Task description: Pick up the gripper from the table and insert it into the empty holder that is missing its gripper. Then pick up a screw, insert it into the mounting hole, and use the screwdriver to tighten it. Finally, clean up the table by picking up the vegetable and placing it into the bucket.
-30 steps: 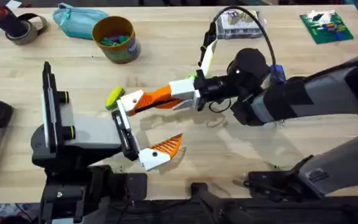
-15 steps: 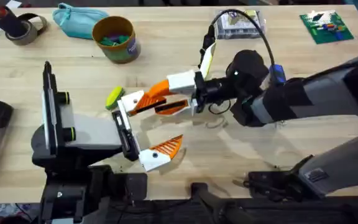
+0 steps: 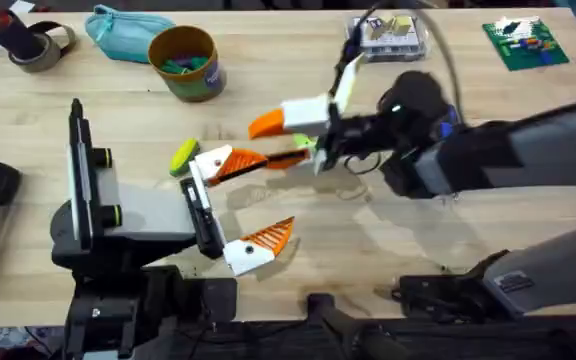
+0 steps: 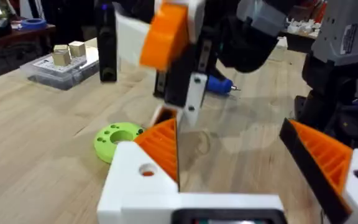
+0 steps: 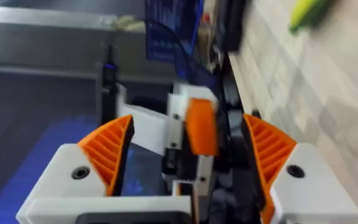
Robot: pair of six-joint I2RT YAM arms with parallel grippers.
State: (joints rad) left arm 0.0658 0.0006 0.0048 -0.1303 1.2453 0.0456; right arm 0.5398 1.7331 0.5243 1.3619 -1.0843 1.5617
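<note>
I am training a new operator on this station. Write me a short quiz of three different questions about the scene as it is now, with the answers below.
1. True or false: the vegetable lies on the table, outside the bucket.
2. Which thing lies nearest the bucket in the overhead view? A. the teal pouch B. the green board C. the clear box
3. Fill in the word: the fingers of the right gripper are ___ (open or shut).

Key: 1 true; 2 A; 3 open.
</note>
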